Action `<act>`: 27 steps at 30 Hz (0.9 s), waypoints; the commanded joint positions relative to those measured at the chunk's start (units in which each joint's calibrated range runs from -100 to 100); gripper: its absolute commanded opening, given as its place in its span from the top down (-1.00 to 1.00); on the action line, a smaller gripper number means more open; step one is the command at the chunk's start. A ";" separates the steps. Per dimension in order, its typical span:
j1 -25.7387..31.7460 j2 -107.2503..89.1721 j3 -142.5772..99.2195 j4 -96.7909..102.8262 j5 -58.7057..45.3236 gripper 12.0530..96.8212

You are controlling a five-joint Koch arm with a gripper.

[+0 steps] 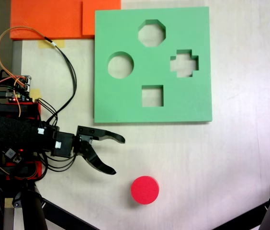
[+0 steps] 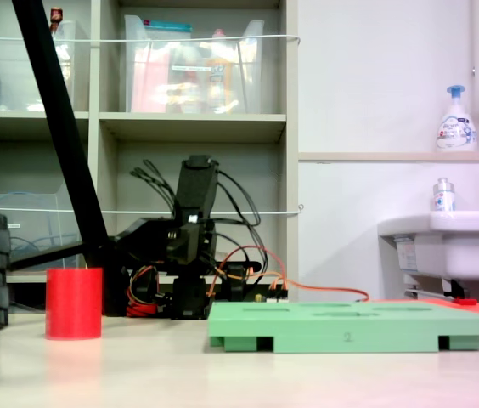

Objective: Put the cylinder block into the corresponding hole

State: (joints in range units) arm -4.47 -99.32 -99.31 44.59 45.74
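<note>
In a fixed view from above, the red cylinder block (image 1: 144, 189) stands upright on the pale table, near the front edge. My gripper (image 1: 118, 155) is open with nothing between its black fingers, a short way to the block's upper left and apart from it. The green foam board (image 1: 125, 105) lies flat beyond the gripper. Its circular hole (image 1: 120, 65) is on the left side and holds nothing. In a fixed view from table level, the block (image 2: 74, 303) stands left of the arm (image 2: 193, 238), and the board (image 2: 354, 325) lies to the right.
The board also has octagonal (image 1: 151, 32), cross-shaped (image 1: 184, 63) and square (image 1: 152, 96) cut-outs. Orange foam sheets (image 1: 49, 19) lie at the back left. Black tripod legs (image 1: 58, 213) cross the front corners. Loose wires (image 1: 70, 72) loop left of the board.
</note>
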 commanded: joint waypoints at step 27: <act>-2.20 94.29 19.25 55.41 0.00 -0.96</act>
State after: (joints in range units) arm -6.32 -6.57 -81.77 93.34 45.84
